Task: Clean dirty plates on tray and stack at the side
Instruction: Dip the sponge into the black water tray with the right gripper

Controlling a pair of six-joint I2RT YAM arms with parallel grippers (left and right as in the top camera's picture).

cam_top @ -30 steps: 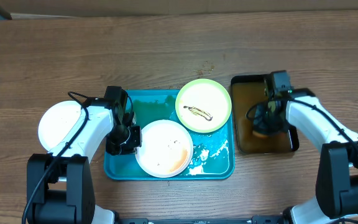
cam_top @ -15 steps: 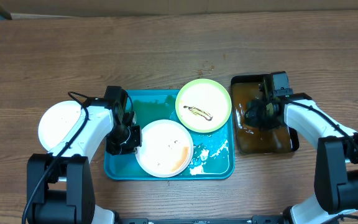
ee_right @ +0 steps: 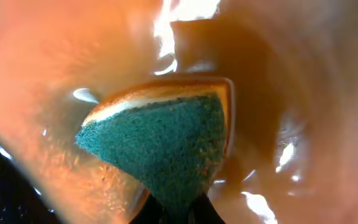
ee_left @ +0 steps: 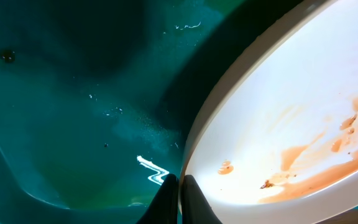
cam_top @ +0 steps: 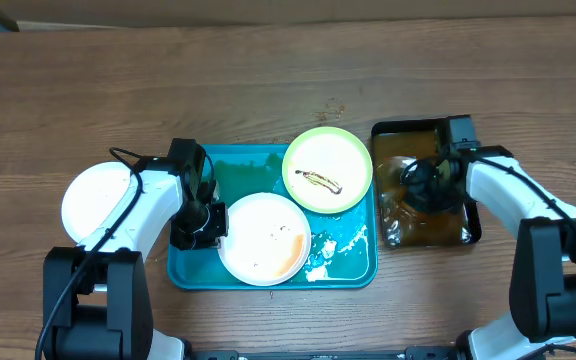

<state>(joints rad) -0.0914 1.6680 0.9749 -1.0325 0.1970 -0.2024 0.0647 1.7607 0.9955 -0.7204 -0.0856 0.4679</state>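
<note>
Left pincer point(ee_left: 179, 185) pinching plate rim, right pincer point(ee_right: 171, 214) pinching sponge point(ee_right: 163, 149) in brown water.

My left pincer is pressed together on the left rim of the smeared white plate point(cam_top: 263, 238), which lies in the near half of the turquoise tray point(cam_top: 236, 165); orange-brown sauce streaks show on its near right side, and white foam lies on the tray floor to its right. The green plate point(cam_top: 327, 170), with a dark smear in its middle, sits at the tray's far right corner, its edge over the tray rim. A second white plate point(cam_top: 93, 195) rests on the worktop point(cam_top: 268, 80) left of the tray, partly under my left arm. My right pincer grips the sponge, green scrub side to the wrist camera, down in the black tray point(cam_top: 380, 135) of brown water just right of the turquoise one.
</note>
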